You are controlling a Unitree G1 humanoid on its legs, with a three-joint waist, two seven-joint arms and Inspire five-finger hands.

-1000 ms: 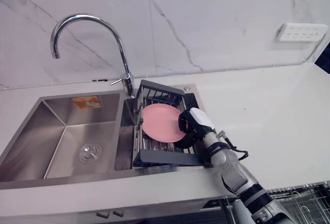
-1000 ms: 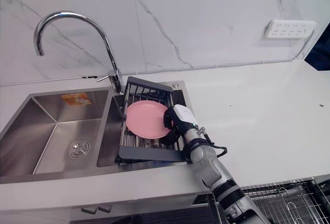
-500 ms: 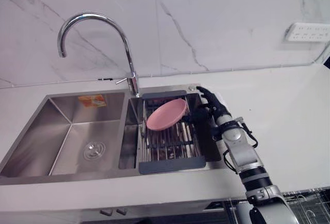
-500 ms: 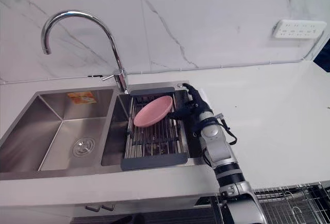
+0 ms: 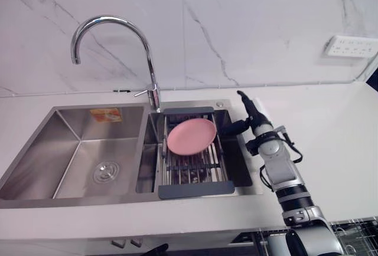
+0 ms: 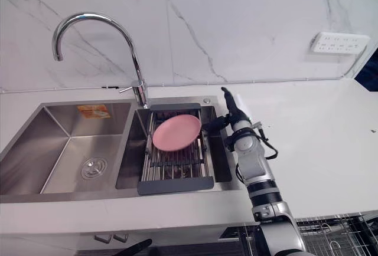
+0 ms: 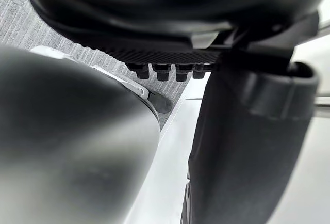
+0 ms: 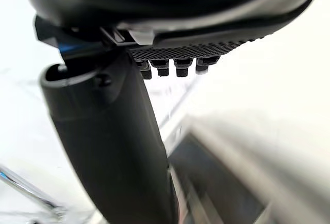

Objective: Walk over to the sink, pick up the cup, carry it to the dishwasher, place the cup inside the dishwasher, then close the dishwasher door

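My right hand (image 5: 251,116) hovers over the back right corner of the sink's dark dish rack (image 5: 195,189). It is open, fingers straight and pointing toward the wall, thumb (image 5: 232,128) spread toward the rack, with nothing in it. In the right wrist view the same hand (image 8: 170,48) shows straight fingers and the thumb (image 8: 113,141) above the rack's edge. A pink plate (image 5: 191,135) leans in the rack, just left of the thumb. The sink's right part under the hand is a dark recess. My left hand (image 7: 170,53) hangs open over grey floor.
A double steel sink (image 5: 88,150) with a tall curved faucet (image 5: 147,61) holds the rack. White counter (image 5: 331,138) runs to the right below a wall socket (image 5: 350,45). A wire dishwasher rack (image 6: 331,232) shows at the lower right.
My right hand has opened and risen from the rack's right side to its back corner. The pink plate now leans differently. The camera has shifted.
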